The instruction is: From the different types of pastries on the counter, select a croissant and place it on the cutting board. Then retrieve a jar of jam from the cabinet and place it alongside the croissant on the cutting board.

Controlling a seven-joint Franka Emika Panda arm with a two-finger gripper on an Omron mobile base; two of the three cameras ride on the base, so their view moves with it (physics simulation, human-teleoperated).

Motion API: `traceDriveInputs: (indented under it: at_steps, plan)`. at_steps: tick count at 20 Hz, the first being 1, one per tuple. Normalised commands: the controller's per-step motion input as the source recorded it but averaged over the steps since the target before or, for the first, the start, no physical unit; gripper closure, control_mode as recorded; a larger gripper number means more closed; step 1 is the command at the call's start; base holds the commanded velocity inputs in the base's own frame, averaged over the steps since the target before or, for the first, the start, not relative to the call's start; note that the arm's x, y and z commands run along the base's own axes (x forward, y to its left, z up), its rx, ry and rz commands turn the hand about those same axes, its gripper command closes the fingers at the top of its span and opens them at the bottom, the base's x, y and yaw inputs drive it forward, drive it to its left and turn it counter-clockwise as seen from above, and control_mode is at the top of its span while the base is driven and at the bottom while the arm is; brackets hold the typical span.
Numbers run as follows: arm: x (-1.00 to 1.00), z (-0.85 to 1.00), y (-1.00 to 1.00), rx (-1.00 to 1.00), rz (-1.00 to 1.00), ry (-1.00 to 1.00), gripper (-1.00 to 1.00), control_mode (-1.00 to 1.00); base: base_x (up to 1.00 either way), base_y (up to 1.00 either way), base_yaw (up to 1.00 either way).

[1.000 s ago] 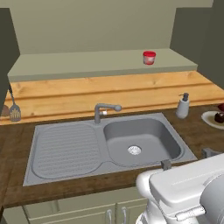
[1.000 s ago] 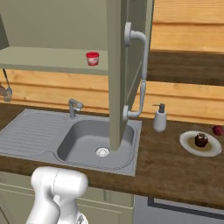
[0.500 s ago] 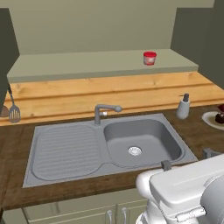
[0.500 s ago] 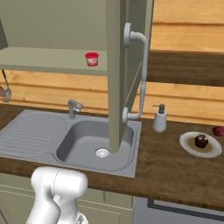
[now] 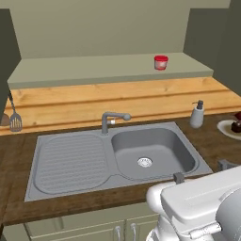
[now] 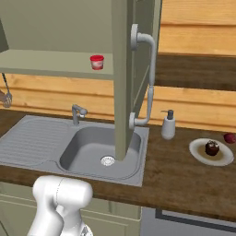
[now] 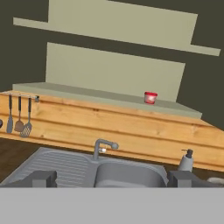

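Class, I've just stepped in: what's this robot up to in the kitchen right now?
The robot faces the sink with nothing in its grip; the gripper has its jaws wide open and points toward the open cabinet. A red-lidded jam jar stands on the cabinet shelf, untouched. To the right, a soap dispenser stands on the counter near a plate with a dark pastry on it. The cabinet door stands open over the sink.

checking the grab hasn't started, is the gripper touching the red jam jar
Apart. In the hand view the gripper sits low over the sink, with the jam jar far off on the cabinet shelf.
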Motion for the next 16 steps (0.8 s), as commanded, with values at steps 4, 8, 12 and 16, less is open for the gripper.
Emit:
traceDriveInputs:
  at_steps: [4, 8, 12, 16]
  plan:
    - [0.32, 0.41, 0.00, 0.00, 0.00, 0.01, -1.00, -1.00, 0.00, 0.00, 0.00]
    - [0.38, 1.00, 0.00, 0.00, 0.02, 0.00, -1.00, -1.00, 0.00, 0.00, 0.00]
    - [0.44, 1.00, 0.00, 0.00, 0.00, 0.00, -1.00, -1.00, 0.00, 0.00, 0.00]
    - [0.32, 0.51, -0.04, 0.02, 0.00, 0.04, -1.00, -1.00, 0.00, 0.00, 0.00]
